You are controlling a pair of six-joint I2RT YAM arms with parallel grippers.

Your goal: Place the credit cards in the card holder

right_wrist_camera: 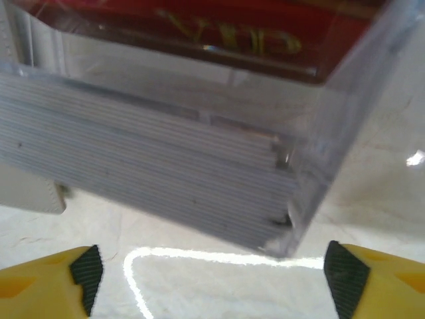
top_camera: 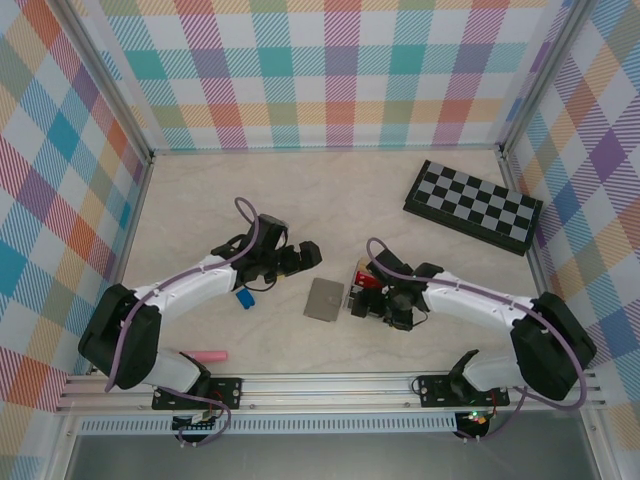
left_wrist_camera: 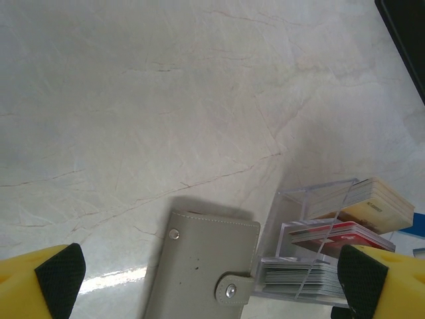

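The card holder [top_camera: 325, 298] lies shut and flat on the table, a grey wallet with a snap tab [left_wrist_camera: 206, 266]. Just to its right a clear tiered tray [top_camera: 362, 291] holds the credit cards: a tan stack [left_wrist_camera: 380, 203], a red stack [left_wrist_camera: 335, 234] and a grey-white stack [left_wrist_camera: 299, 279]. My left gripper [top_camera: 300, 258] hovers open above the holder's far side, fingertips wide apart [left_wrist_camera: 211, 278]. My right gripper [top_camera: 384, 303] is open and low at the tray's near end. Close in front of its fingers [right_wrist_camera: 212, 276] are the grey-white stack [right_wrist_camera: 153, 169] and, above it, the red cards [right_wrist_camera: 199, 26].
A small blue block [top_camera: 243, 298] lies left of the holder under the left arm. A pink object [top_camera: 210, 355] rests near the left base. A black-and-grey chequered board [top_camera: 473, 205] sits at the back right. Patterned walls enclose the table.
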